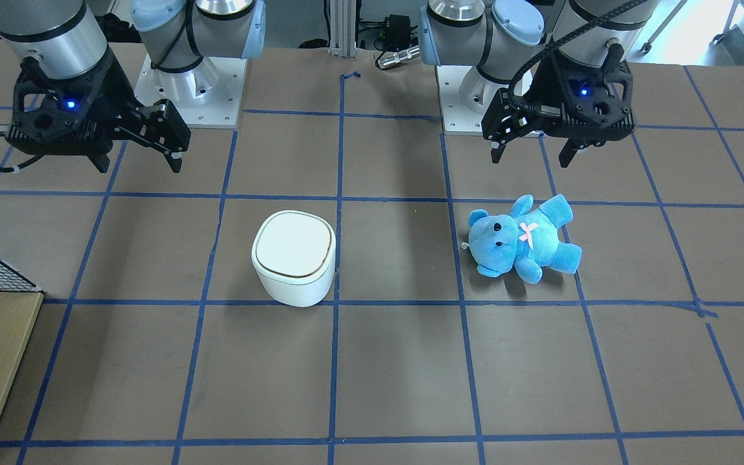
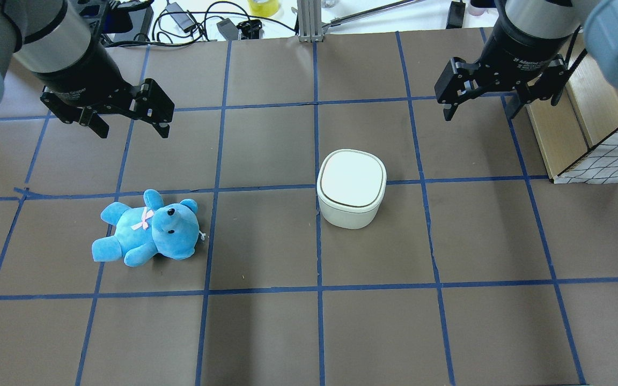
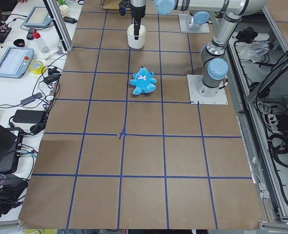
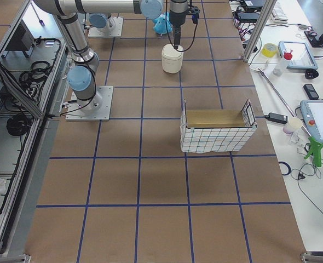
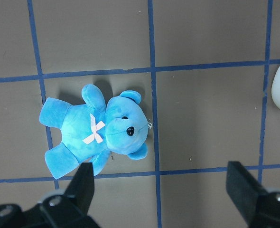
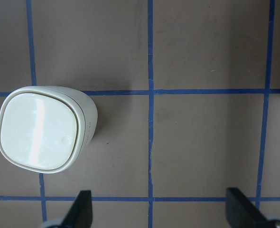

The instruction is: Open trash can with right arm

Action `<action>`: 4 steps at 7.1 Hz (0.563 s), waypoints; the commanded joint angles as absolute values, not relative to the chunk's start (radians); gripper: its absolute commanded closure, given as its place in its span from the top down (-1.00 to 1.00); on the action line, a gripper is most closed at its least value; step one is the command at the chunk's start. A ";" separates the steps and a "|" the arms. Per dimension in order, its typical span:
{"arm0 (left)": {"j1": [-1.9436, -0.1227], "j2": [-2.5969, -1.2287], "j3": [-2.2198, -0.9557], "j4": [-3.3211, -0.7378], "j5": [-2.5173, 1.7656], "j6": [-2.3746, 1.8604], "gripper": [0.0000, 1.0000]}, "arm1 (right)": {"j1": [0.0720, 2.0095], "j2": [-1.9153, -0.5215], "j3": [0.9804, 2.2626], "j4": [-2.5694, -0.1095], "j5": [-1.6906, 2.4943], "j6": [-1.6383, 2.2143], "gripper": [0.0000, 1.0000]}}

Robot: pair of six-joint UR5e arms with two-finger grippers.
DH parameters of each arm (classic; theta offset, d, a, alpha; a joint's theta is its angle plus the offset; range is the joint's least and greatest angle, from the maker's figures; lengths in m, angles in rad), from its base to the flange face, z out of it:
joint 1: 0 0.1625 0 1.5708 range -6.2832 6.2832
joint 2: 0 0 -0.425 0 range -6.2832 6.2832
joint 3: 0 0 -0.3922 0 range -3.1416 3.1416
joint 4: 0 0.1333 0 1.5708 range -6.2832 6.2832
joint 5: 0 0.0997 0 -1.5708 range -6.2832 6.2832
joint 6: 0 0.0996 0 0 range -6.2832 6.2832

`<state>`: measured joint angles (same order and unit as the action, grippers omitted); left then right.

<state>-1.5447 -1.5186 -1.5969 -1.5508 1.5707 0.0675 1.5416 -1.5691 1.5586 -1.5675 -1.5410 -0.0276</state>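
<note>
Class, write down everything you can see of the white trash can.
The trash can is a small white bin, apparently plastic, rounded-square, with a flat lid edged by a thin dark line. The lid is shut. It stands upright on the brown table, over a blue tape line; nothing else touches it.

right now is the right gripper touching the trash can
Apart. The overhead view shows the right gripper, open, well off to one side of the trash can, with a stretch of bare table between them.
</note>
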 commanded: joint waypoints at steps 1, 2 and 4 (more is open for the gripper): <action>-1.545 -1.519 -1.597 -1.551 1.571 0.067 1.00 | 1.542 -1.569 1.559 -1.569 -1.540 -0.028 1.00; -1.545 -1.519 -1.597 -1.551 1.569 0.067 1.00 | 1.542 -1.569 1.559 -1.569 -1.540 -0.028 1.00; -1.545 -1.519 -1.597 -1.551 1.571 0.067 1.00 | 1.564 -1.568 1.560 -1.577 -1.520 0.050 0.78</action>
